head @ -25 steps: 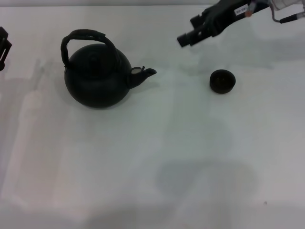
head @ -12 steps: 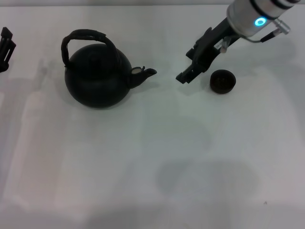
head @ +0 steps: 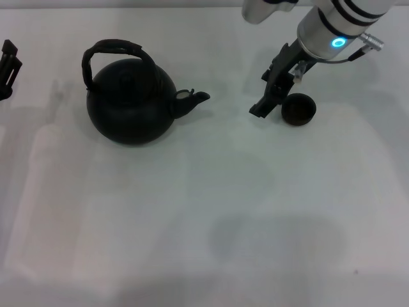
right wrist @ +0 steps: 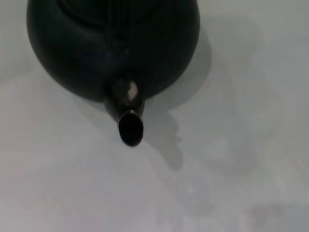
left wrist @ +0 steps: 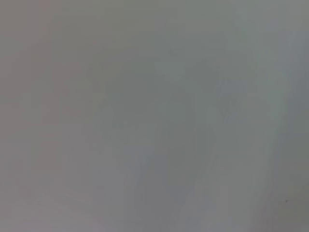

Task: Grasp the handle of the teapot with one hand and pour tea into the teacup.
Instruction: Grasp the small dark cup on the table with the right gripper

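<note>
Big round black teapot [head: 131, 105] sat on white tabletop [head: 192, 224], spout toward small dark teacup [head: 298, 109], well apart. My right fingers [head: 265, 107] hung just beside cup; grip state, cannot tell. Best: leave cup alone, take arched black handle [head: 115, 50] at top, tip slowly.

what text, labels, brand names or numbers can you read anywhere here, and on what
None: no readable word, number or brand shows in any view.
The teapot, its handle and the teacup are plain black, unmarked.
The right end effector beside the teacup carries only a glowing blue ring light on its arm, no lettering.
The left end effector at the table's left edge shows no label.
The left wrist view shows only blank surface.
</note>
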{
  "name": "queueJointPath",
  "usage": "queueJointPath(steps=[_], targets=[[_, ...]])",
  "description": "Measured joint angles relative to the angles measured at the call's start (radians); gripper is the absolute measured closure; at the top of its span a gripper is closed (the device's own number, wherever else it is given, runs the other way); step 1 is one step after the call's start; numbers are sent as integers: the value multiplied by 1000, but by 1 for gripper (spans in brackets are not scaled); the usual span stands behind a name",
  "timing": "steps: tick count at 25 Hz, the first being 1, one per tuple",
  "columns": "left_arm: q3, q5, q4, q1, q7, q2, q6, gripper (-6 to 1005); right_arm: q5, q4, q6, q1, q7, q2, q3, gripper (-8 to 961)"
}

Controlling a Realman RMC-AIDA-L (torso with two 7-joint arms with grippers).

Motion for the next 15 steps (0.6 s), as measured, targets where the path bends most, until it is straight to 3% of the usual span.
queueJointPath(steps=[15], targets=[[1, 0, -1, 2, -8, 0, 1, 169, -39, 103, 80, 22, 32, 4, -52, 144]])
